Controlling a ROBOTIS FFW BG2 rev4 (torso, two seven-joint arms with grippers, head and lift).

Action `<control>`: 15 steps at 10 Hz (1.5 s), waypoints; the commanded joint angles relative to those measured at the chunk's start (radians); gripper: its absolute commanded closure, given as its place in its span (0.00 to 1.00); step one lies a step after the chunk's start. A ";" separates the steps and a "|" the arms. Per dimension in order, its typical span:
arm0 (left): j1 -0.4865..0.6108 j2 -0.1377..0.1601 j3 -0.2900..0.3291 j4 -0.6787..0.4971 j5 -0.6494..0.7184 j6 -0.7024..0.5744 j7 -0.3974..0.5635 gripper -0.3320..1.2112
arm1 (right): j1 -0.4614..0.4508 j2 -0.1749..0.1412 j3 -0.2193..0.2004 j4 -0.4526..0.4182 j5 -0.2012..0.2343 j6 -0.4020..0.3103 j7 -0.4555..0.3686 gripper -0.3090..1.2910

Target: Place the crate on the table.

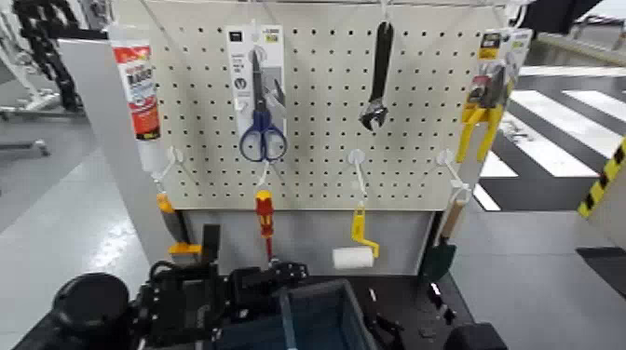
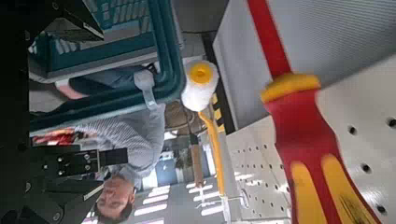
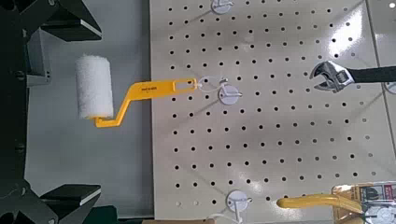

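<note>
The crate (image 1: 312, 321) sits low at the near edge of the head view, in front of the pegboard (image 1: 317, 102), with the left gripper (image 1: 265, 284) against its left side. Behind it the table (image 1: 410, 302) runs up to the pegboard. On the board, the scissors (image 1: 262, 112) hang left of the wrench (image 1: 377, 79); the screwdriver (image 1: 265, 219) hangs below the scissors, and the paint roller (image 1: 354, 251) hangs right of the screwdriver.
</note>
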 commanded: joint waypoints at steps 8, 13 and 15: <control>0.429 -0.120 0.328 -0.603 -0.720 -0.232 0.149 0.32 | 0.004 0.000 -0.002 -0.006 0.000 0.008 0.000 0.28; 0.630 -0.204 0.312 -0.665 -1.163 -0.669 0.172 0.32 | 0.011 0.002 -0.010 -0.010 0.002 0.006 0.000 0.28; 0.679 -0.228 0.309 -0.664 -1.277 -0.787 0.179 0.32 | 0.013 0.000 -0.010 -0.012 0.002 0.003 0.000 0.28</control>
